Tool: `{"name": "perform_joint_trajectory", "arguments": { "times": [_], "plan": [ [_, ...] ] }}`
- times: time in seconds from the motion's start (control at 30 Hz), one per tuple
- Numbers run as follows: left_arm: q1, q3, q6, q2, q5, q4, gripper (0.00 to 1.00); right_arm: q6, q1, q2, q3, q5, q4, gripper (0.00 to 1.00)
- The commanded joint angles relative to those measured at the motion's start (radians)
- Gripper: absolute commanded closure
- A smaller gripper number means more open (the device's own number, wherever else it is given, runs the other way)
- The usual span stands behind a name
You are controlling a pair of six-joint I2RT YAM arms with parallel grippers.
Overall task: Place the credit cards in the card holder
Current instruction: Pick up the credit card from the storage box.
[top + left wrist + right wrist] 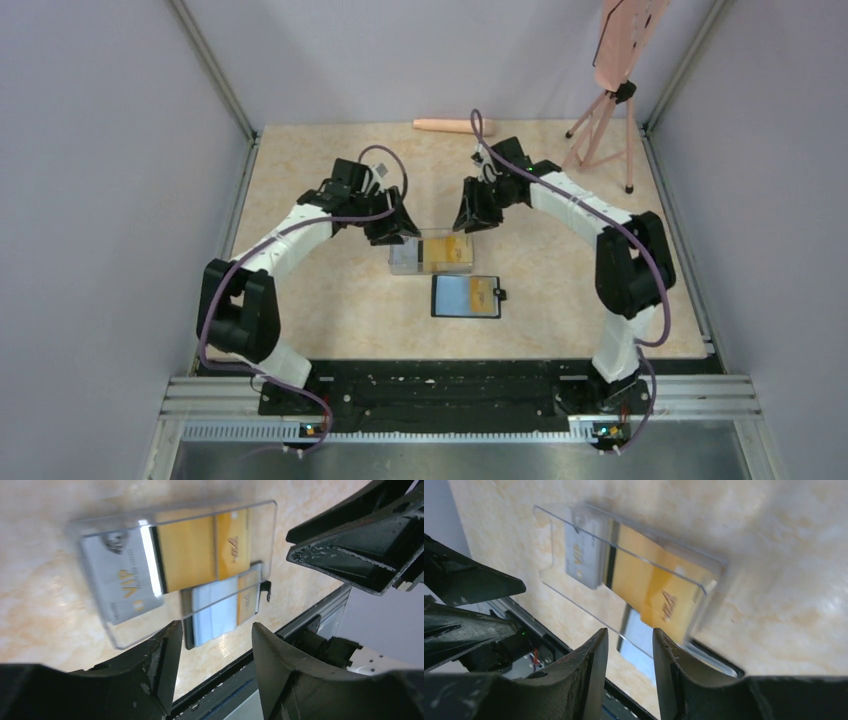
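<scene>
A clear plastic box [432, 252] at mid-table holds the credit cards: yellow-orange ones [200, 547] and a silver VIP card [120, 575]. Just in front of it lies the card holder [466, 296], open, blue-grey inside, with a yellow card at its right end. My left gripper [395, 228] hovers at the box's back left, open and holding nothing [215, 630]. My right gripper [470, 215] hovers at the box's back right, open and also holding nothing [630, 632]. The right wrist view shows the yellow card [654, 587] in the box and the holder [639, 635] beyond it.
A beige cylinder [450, 126] lies at the table's far edge. A tripod [605, 130] stands at the back right. The black base rail [440, 385] runs along the near edge. Grey walls enclose the table on both sides.
</scene>
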Motion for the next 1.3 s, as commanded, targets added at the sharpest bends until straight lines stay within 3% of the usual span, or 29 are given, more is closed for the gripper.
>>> {"name": "perform_joint_trajectory", "arguments": {
  "times": [0.0,0.17,0.27,0.43,0.6,0.97,1.2,1.27],
  "plan": [
    [0.129,-0.045,0.013,-0.066,0.091,0.02,0.42,0.045,0.06,0.144,0.189,-0.072,0.001,0.63],
    [0.193,0.035,0.168,-0.009,-0.065,-0.176,0.47,0.078,0.11,0.3,0.348,-0.119,-0.001,0.69],
    [0.195,0.08,0.213,0.077,-0.077,-0.219,0.51,0.11,0.133,0.383,0.413,-0.157,0.0,0.74],
    [0.192,0.061,0.196,0.168,0.034,-0.147,0.61,0.122,0.165,0.441,0.432,-0.152,-0.012,0.78],
    [0.168,0.042,0.175,0.216,0.059,-0.105,0.67,0.111,0.167,0.454,0.415,-0.151,-0.026,0.78],
    [0.115,-0.048,0.075,0.214,0.05,-0.014,1.0,0.025,0.19,0.474,0.427,-0.048,-0.12,0.78],
    [0.11,-0.117,0.01,0.166,0.064,0.098,1.0,0.02,0.193,0.498,0.443,-0.045,-0.119,0.78],
    [0.111,-0.117,0.004,0.139,0.067,0.121,0.89,0.012,0.192,0.504,0.458,-0.02,-0.124,0.78]
  ]
}}
